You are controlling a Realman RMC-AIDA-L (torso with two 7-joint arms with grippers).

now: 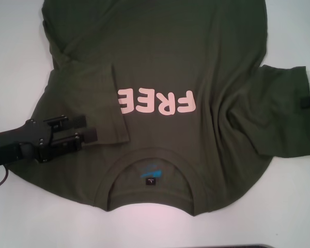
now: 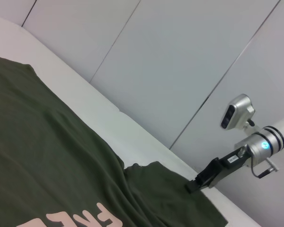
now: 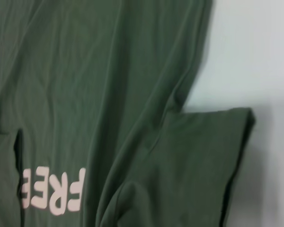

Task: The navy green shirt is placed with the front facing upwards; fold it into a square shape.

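The left tool (image 1: 85,129) is positioned over the folded-in left sleeve (image 1: 101,103), its fingers set apart with nothing clamped. The navy green shirt (image 1: 196,62) is spread front-up on the white desk (image 1: 15,51) (collar nearest the robot). The right tool (image 2: 203,178) is seen at the right sleeve's edge; its fingers are shut.

Lettering "FREE" (image 1: 156,102), pale pink block capitals, printed on the chest of the navy green shirt (image 1: 196,57); reads upside down in the head view, just beyond the fingertips of the left gripper (image 1: 88,128), toward the shirt's middle. Blue neck label (image 1: 150,171) inside the collar, beside the same gripper on the near side: markings too small to read.
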